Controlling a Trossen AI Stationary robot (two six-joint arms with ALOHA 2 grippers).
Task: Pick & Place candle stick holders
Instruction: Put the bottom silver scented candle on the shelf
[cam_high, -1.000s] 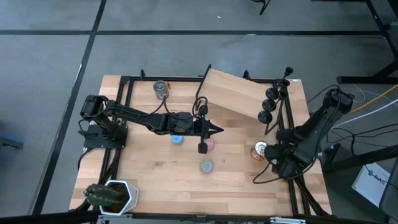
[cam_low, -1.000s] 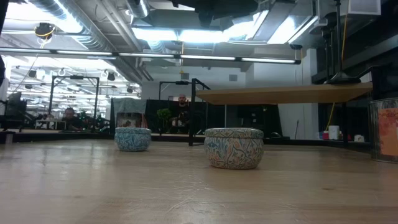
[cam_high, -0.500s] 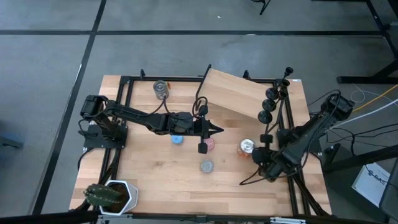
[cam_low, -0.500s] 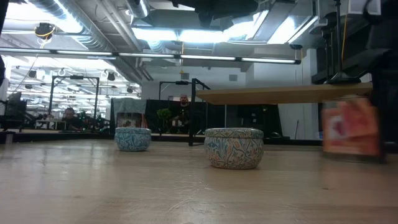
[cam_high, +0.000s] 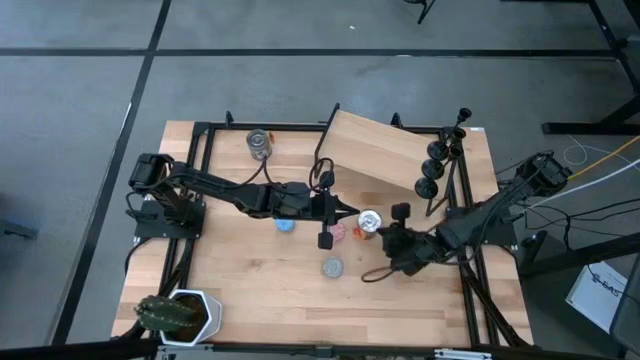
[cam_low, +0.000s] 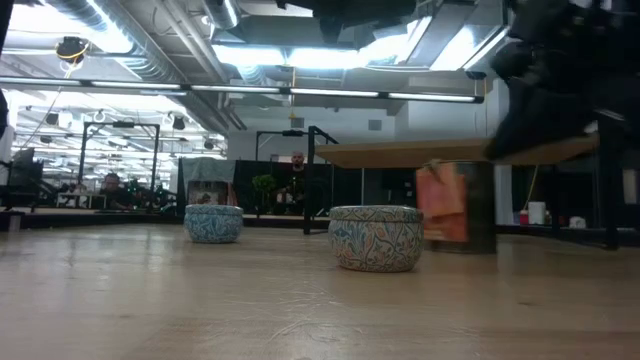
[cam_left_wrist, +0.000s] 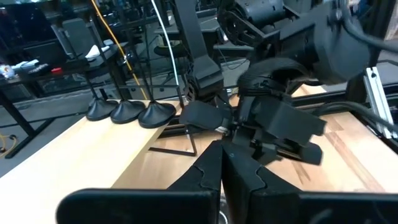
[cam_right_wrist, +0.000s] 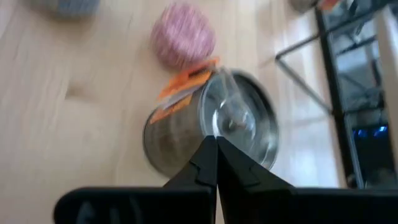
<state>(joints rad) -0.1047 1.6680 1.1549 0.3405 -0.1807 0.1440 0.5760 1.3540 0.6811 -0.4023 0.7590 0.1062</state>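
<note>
The three holders are black, each with a round flat base, a thin stem and a small cup top; they stand in a row near the table's far right corner, on a raised board. The left gripper sits closed and empty at mid-table. The right gripper, also closed, presses against a can with an orange label, next to a pink disc. From table level the holders are hidden and the can is blurred
</note>
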